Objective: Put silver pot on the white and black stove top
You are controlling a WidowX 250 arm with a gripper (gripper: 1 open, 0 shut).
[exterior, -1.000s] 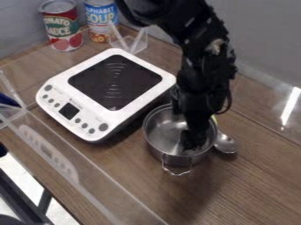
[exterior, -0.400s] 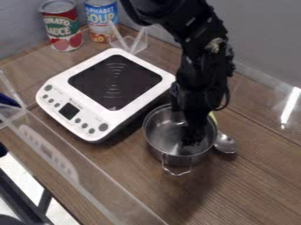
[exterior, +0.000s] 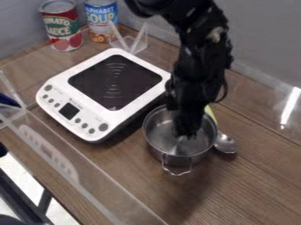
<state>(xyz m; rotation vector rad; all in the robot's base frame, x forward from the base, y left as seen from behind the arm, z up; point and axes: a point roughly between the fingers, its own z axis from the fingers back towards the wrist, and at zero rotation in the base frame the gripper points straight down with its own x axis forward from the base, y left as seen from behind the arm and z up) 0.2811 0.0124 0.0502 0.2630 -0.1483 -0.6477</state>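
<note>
Reaching into the silver pot [exterior: 174, 161], the claw [exterior: 186, 132] hovers.

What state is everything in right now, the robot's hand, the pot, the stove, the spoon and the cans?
Robot's gripper: down in the pot, opening hard to make out
Silver pot: upright, uncovered, on the table beside the stove
Stove: nothing on its glass
Spoon: lying beside the pot, partly hidden
Tomato can: upright
Alphabet can: upright
</note>
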